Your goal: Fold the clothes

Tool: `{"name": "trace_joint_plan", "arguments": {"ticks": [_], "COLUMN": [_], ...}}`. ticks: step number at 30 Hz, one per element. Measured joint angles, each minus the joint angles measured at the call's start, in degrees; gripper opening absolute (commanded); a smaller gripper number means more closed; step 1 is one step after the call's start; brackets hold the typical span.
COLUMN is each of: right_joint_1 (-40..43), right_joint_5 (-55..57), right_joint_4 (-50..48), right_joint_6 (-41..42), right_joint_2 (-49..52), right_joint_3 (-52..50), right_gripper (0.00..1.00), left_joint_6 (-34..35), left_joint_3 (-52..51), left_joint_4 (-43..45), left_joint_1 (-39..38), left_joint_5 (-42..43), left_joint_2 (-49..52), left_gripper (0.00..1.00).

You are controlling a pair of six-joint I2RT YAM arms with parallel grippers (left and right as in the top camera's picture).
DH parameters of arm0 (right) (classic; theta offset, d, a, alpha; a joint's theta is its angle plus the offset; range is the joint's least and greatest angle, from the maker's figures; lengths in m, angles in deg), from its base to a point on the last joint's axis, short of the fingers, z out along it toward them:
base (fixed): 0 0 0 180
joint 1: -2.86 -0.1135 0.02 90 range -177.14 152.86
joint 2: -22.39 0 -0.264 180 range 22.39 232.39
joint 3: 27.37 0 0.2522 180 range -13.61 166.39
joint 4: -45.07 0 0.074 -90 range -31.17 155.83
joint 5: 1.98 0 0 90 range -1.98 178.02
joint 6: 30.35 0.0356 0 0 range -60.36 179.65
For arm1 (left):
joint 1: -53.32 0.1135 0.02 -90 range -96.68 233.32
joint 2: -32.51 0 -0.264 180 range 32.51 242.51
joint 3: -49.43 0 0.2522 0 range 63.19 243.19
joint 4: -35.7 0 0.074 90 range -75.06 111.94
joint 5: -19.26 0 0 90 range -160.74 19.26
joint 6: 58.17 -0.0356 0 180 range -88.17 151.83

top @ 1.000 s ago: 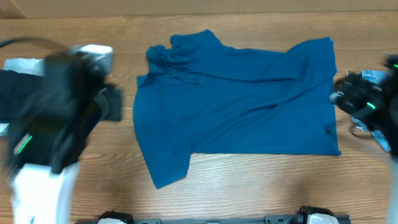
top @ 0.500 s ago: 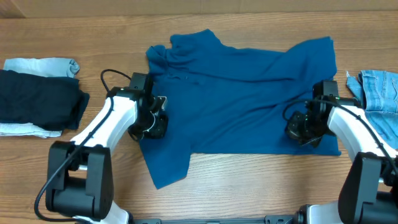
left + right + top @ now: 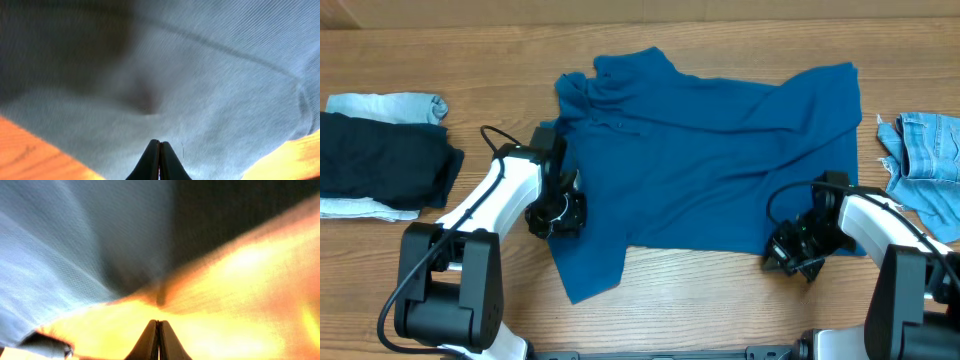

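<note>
Beneath the left tool (image 3: 558, 213) lies the sleeve side of the blue polo shirt (image 3: 700, 150). The shirt is spread across the middle of the wooden counter (image 3: 720, 300), and one short sleeve reaches toward the arm bases just beside that tool. The left tool is closed, and its fingertips (image 3: 151, 159) meet with no gap directly over the knit. A small dark shadow falls on the cloth just ahead of them. Whether any fabric is caught between them cannot be told.

At the shirt's opposite end, the right tool (image 3: 795, 250) is also closed and sits at the near hem corner. Its wrist view is blurred. In it the fingertips (image 3: 150, 339) are pressed together over bare wood, with blue cloth to one side and ahead.

Well out beyond the left tool, a near-black garment (image 3: 380, 160) rests folded on a pale cloth (image 3: 385, 105). Beyond the right tool, a frayed denim piece (image 3: 925, 150) lies at the counter's edge, apart from the shirt.
</note>
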Motion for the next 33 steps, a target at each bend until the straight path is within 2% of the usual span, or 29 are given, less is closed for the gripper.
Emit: {"name": "trace_joint_plan", "arguments": {"ticks": [3, 6, 7, 9, 10, 12, 13, 14, 15, 18, 21, 26, 33], "right_joint_1": [0.0, 0.0, 0.0, 0.0, 0.0, 0.0, 0.0, 0.0, 0.0, 0.2, 0.2, 0.7, 0.6], "right_joint_5": [-0.2, 0.7, 1.0, 1.3, 1.4, 1.3, 1.3, 1.3, 1.3, 1.3, 1.6, 0.7, 2.5], "right_joint_4": [3.9, 3.1, 0.5, -5.3, -8.1, -14.4, -16.2, -17.9, -19.7, -22.7, -24.0, -22.1, -3.9], "right_joint_6": [0.3, 0.2, -0.4, -1.9, -2.2, -2.5, -2.5, -2.7, -2.7, -1.9, -0.9, -0.3, 2.5], "right_joint_2": [-6.3, -18.8, -22.0, -26.9, -27.7, -26.5, -24.6, -22.5, -20.0, -10.6, -1.7, 0.7, 1.4], "right_joint_3": [-0.3, -0.5, -0.6, -0.5, -0.7, -0.6, -0.6, -0.6, -0.6, -0.6, -0.6, 0.5, 0.4], "right_gripper": [0.04, 0.04, 0.04, 0.04, 0.04, 0.04, 0.04, 0.04, 0.04, 0.04, 0.04, 0.04, 0.04], "left_joint_6": [0.2, 0.0, -0.5, -2.9, -3.4, -4.1, -4.5, -4.7, -4.9, -6.3, -6.5, -6.6, -2.1], "left_joint_3": [-0.2, -0.2, -0.3, -0.3, -0.3, -0.4, -0.4, -0.4, -0.4, -0.4, -0.4, -0.4, -0.4], "left_joint_4": [-3.2, -4.0, -2.5, 1.9, 3.9, 8.0, 10.3, 11.2, 11.9, 12.4, 12.2, 12.4, 5.8], "left_joint_1": [2.6, 6.6, 7.0, 6.8, 6.4, 5.8, 5.8, 5.7, 5.7, 5.7, 5.4, 2.8, 3.9], "left_joint_5": [-1.0, -2.6, -2.0, -0.2, 0.7, 4.2, 7.3, 8.9, 10.5, 11.7, 7.1, 0.3, -7.6], "left_joint_2": [0.0, 0.1, 0.1, 0.1, 0.1, 0.1, 0.1, 0.1, 0.1, 0.1, 0.1, 0.1, 0.1], "left_gripper": [0.04, 0.04, 0.15, 0.57, 0.70, 0.78, 0.44, 0.19, 0.04, 0.04, 0.04, 0.04, 0.04]}}
